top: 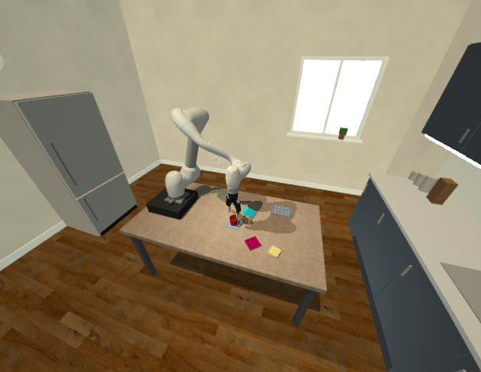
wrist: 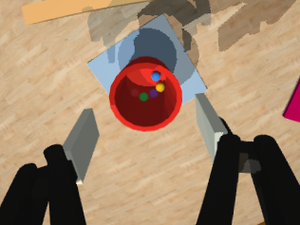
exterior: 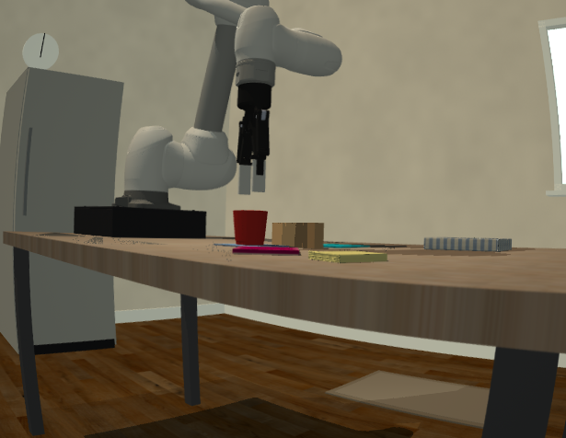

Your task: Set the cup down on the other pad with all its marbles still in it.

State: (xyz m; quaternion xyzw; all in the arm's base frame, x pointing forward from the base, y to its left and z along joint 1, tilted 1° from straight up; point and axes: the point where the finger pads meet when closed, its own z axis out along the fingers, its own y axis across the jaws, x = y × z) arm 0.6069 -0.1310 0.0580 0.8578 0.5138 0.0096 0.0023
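A red cup (top: 233, 219) stands upright on a light blue pad (top: 232, 227) near the middle of the table. In the wrist view the cup (wrist: 146, 91) holds several coloured marbles and covers the middle of the blue pad (wrist: 148, 63). My gripper (wrist: 145, 115) is open and hangs right above the cup, one finger on each side of it, touching nothing. From the side, the gripper (exterior: 251, 186) has its fingertips a little above the cup's (exterior: 249, 226) rim. A teal pad (top: 248, 212) lies just beyond a wooden rail (top: 245, 218).
A magenta flat piece (top: 253, 242) and a yellow one (top: 274, 251) lie toward the front edge. A grey ribbed block (top: 281, 210) sits to the right. The robot base stands at the table's left end.
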